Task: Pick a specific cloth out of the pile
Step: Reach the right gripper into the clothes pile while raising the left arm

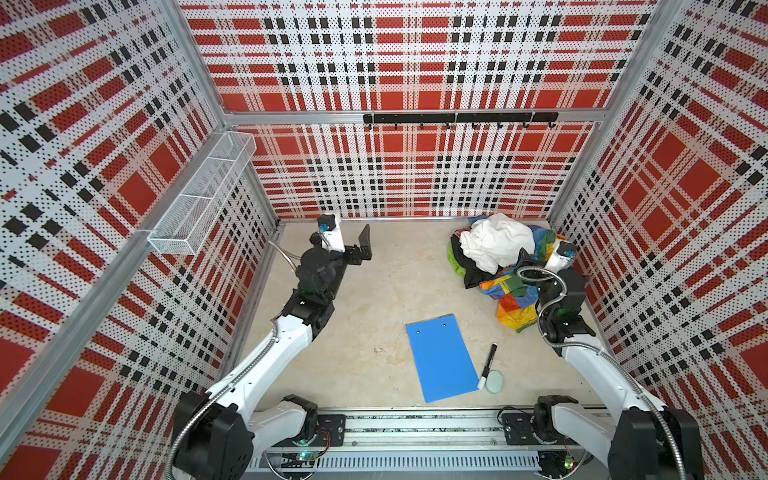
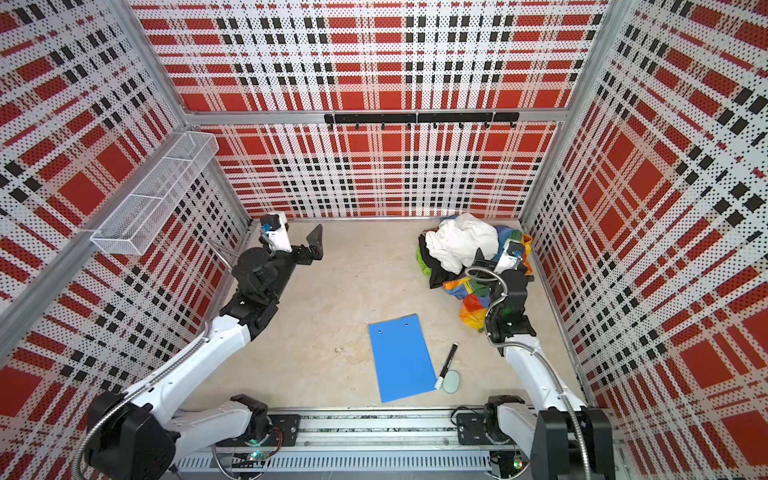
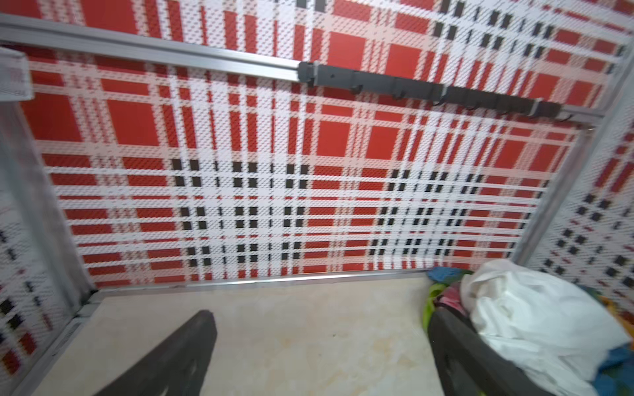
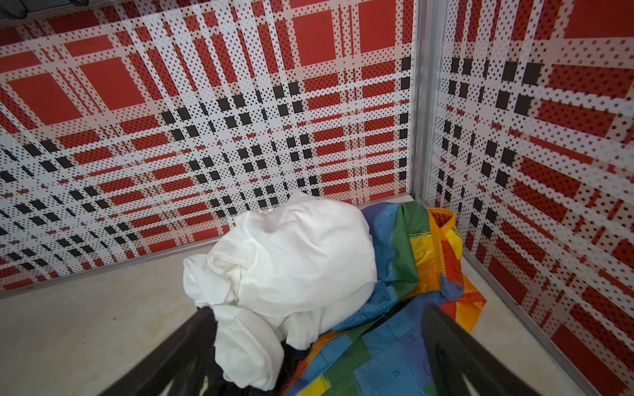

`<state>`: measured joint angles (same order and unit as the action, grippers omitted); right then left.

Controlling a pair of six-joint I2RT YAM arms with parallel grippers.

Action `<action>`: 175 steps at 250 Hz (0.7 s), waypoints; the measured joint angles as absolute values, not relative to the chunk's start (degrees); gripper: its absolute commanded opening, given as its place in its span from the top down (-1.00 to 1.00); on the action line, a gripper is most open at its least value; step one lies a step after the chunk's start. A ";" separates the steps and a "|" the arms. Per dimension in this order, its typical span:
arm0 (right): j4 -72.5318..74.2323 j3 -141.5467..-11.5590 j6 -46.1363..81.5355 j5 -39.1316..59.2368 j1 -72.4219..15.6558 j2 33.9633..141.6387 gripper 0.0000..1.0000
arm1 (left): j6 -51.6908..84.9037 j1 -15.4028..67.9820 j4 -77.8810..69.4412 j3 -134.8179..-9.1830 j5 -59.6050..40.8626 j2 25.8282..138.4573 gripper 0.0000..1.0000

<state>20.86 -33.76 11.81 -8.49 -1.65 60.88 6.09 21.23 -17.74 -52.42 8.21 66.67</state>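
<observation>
Hovering right gripper [image 4: 315, 310] over pile [image 1: 496, 245], fingers [image 4: 442, 343] spread

White cloth [image 1: 496, 241] overlies the cloth [image 1: 514, 305]; table [image 1: 374, 291] centre open.

The left pincer [image 3: 320, 329] reaches far forward and sits high, with its jaws wide open. The right pincer [image 4: 317, 325] reaches far forward too, held nearly level, jaws wide open.

No legible text, label, brand, number or sign is found in any view. The cloth [image 4: 387, 363] carries faint small printed marks on its blue blocks in the right wrist view. These marks are too small and blurred to be read.
</observation>
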 measured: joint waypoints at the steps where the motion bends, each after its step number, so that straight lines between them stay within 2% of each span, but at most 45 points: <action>1: 20.34 -34.13 12.05 -8.36 -1.65 60.93 -1.00 | 6.13 21.28 -17.43 -52.73 8.05 66.76 -0.98; 58: 7.09 -43.33 17.61 -2.59 -1.39 66.26 -1.00 | 7.51 21.28 -5.15 -65.08 -4.86 72.69 -0.98; 111: -2.57 -49.43 21.39 0.25 0.34 73.25 -1.00 | 9.47 18.31 2.35 -63.88 -13.17 75.81 -0.98; 175: -6.72 -51.33 24.21 6.33 6.31 78.72 -1.00 | 10.68 17.45 3.84 -63.64 -15.94 75.02 -0.98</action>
<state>-6.72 -51.33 24.21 6.33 6.31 78.72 10.68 17.45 3.84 -63.64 -15.94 75.02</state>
